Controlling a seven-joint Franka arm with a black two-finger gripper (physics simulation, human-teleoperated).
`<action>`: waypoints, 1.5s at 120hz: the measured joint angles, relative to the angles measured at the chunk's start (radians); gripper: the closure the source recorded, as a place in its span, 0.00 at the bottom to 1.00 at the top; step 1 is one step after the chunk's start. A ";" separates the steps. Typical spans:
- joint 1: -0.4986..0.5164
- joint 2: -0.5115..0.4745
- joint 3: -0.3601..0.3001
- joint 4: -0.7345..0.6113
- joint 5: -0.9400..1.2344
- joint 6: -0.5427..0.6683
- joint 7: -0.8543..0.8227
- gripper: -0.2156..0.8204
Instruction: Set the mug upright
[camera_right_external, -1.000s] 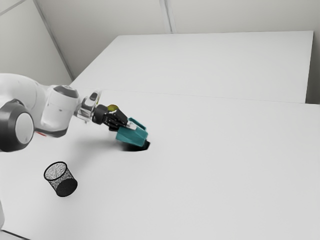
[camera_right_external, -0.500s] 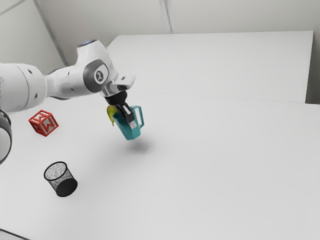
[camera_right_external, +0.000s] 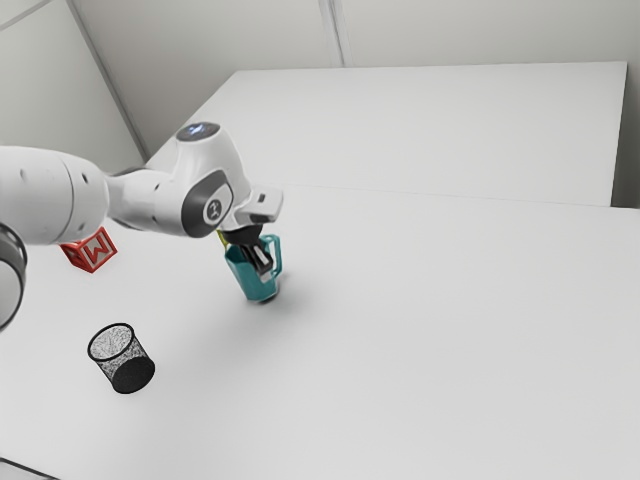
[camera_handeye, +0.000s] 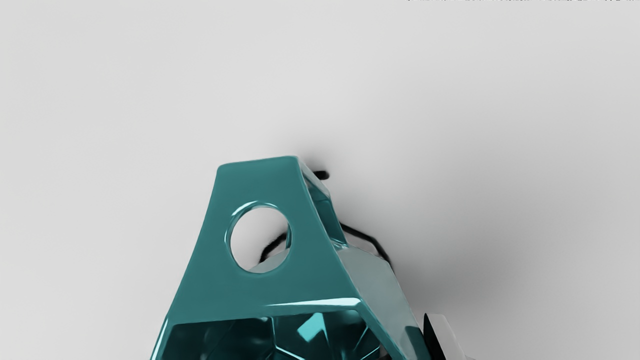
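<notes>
Mug (camera_right_external: 252, 287), teal and faceted, leans slightly with its mouth up and toward the exterior view's left, its base just over or on the pale surface (camera_right_external: 430, 340); whether the two touch cannot be told. The black tool (camera_right_external: 263, 268) of the white robot arm (camera_right_external: 150, 196) is closed on the mug's side wall, its fingers (camera_handeye: 444, 332) parted by little more than that wall, one against the outside and the other apparently within the rim. The handle (camera_handeye: 270, 180), pierced by a round hole, stands out toward the exterior view's right. Behind the mug and tool, a sliver of a yellow object (camera_right_external: 223, 239) is seen, mostly hidden. A red block (camera_right_external: 92, 252) bearing a letter sits partly behind the arm, while a black mesh cup (camera_right_external: 118, 352) stands well apart from the mug, nearer the exterior camera.
</notes>
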 joint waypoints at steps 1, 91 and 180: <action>0.000 0.000 0.000 -0.002 0.001 0.003 -0.002 0.96; -0.003 -0.021 0.000 -0.022 -0.003 0.071 -0.085 0.52; -0.040 -0.160 -0.004 0.270 -0.020 -0.393 -0.197 0.24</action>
